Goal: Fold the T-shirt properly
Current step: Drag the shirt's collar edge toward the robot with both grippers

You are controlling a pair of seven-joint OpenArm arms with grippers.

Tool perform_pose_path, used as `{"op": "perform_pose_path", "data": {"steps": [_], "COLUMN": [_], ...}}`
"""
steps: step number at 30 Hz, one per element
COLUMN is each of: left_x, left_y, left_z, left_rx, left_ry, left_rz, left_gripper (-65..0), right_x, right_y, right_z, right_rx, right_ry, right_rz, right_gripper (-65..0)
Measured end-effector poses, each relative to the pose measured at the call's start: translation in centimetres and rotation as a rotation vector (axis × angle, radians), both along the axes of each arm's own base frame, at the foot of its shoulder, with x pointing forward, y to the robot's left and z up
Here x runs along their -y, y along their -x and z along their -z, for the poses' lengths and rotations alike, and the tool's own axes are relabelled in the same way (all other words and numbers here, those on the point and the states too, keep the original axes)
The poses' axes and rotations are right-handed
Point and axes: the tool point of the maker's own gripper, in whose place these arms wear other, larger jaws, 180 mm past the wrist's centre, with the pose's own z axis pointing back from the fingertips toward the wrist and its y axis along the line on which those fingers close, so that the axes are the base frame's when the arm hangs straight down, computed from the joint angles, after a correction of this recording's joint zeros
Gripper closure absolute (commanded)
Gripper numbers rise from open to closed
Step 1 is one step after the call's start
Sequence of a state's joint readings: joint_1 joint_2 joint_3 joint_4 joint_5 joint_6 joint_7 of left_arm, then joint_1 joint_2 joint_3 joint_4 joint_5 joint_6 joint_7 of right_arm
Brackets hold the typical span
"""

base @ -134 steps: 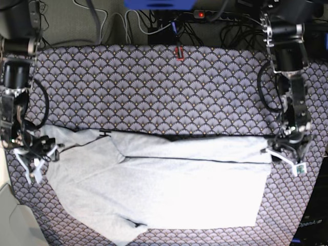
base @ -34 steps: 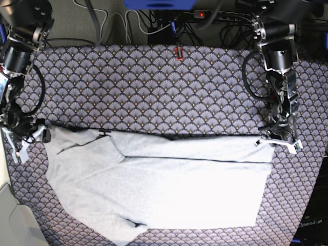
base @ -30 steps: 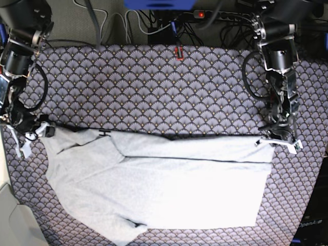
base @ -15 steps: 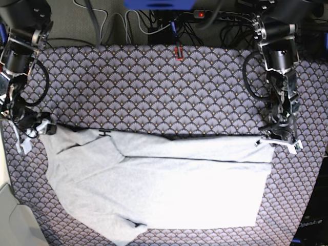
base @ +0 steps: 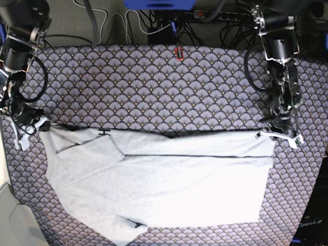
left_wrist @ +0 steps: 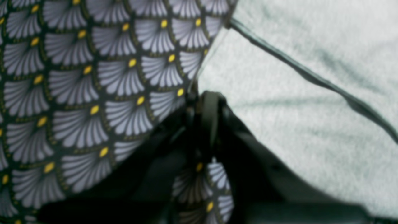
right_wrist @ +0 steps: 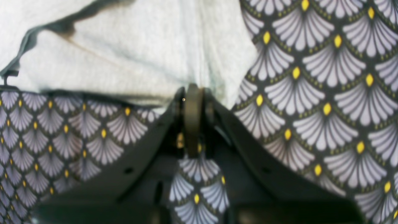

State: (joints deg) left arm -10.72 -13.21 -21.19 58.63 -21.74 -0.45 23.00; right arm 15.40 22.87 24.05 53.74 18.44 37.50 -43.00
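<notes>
The light-grey T-shirt [base: 169, 184] lies flat on the scallop-patterned tablecloth [base: 154, 87], with a band folded over along its far edge. A bit of black lettering [base: 104, 132] peeks out near the far left. My left gripper [base: 277, 134] is shut on the shirt's far right corner; the left wrist view shows the jaws closed [left_wrist: 203, 99] on the edge of the grey cloth [left_wrist: 295, 93]. My right gripper [base: 38, 124] is shut on the far left corner; the right wrist view shows the closed jaws [right_wrist: 192, 93] pinching the cloth [right_wrist: 140, 56].
A small red object [base: 179, 53] lies at the tablecloth's far edge. Cables and a power strip [base: 205, 14] run behind the table. A beige surface [base: 10, 220] sits at the near left corner. The cloth's right edge is at about [base: 315, 169].
Both grippers have moved a little toward the far side, drawing the shirt's far edge with them. The shirt's far corners sit higher in the base view than before.
</notes>
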Motion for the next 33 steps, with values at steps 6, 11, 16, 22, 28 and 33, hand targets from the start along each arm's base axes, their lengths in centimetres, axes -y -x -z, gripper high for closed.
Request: {"op": "perform_pose_path", "data": {"steps": [6,11,16,22,28,33], "left_x": [-0.8,-1.4,-1.0,-0.3,0.5,-1.5], "left_y": [0.1,2.0,3.3,5.0,7.9,10.3], "left_z": [-0.6,-0.7,-1.3,-2.5,-2.3,-3.4], "left_rx": [-0.008,-0.019,-0.046,-0.06,-0.111,-0.131], "left_ry": [-0.015,-0.05,-0.061,-0.086,-0.088,-0.091], "left_rz": [0.003,0.019,0.051,0.094,0.123,0.069], "left_gripper": [-0.5,-0.5,-0.5,-0.5,-0.5,-0.5], "right_x": [-0.1,0.0,-0.3,0.6,1.3,0.7], "right_y": [2.1,4.2,6.4,9.1,11.0,13.3], "right_z": [0.1,-0.1,-0.3,-0.2,0.2,0.1], "right_rx": [-0.012,-0.063,-0.086,-0.11,-0.118,-0.144], "right_ry": [0.051,0.118,0.171,0.191,0.188,0.229], "right_rz": [-0.061,-0.108,-0.148,-0.129,-0.108,-0.14], "right_gripper": [0.0,0.0,0.0,0.0,0.0,0.0]}}
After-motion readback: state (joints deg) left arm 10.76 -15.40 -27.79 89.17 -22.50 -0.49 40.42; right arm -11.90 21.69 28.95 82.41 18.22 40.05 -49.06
